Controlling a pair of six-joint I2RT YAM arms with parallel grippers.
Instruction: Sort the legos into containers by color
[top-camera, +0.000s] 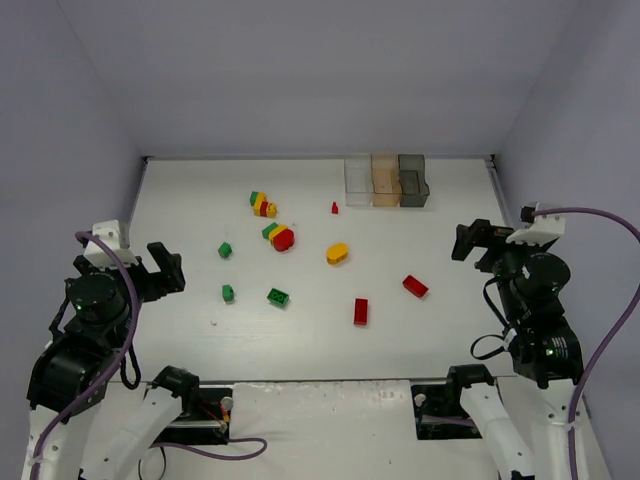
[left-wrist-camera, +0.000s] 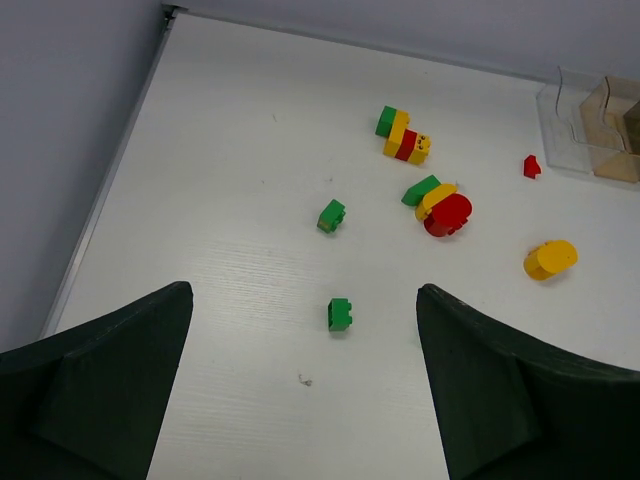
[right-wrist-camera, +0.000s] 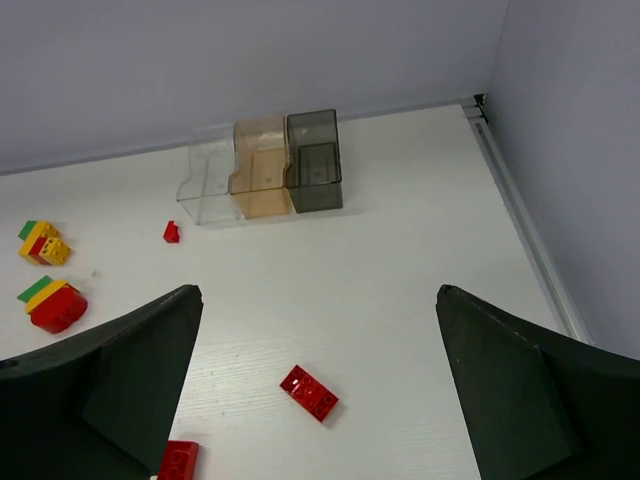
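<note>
Legos lie scattered on the white table. A green-yellow-red clump and a green-yellow-red clump sit at centre left. Three green bricks lie left of centre. A yellow piece, two red bricks and a tiny red piece lie nearer the middle. The three joined containers, clear, orange and smoky grey, stand at the back. My left gripper is open and empty at the left, with a green brick ahead of it. My right gripper is open and empty at the right, with a red brick between its fingers' line.
Grey walls enclose the table on the left, back and right. A metal rail runs along the right edge and another along the left edge. The arm bases and cables sit at the near edge.
</note>
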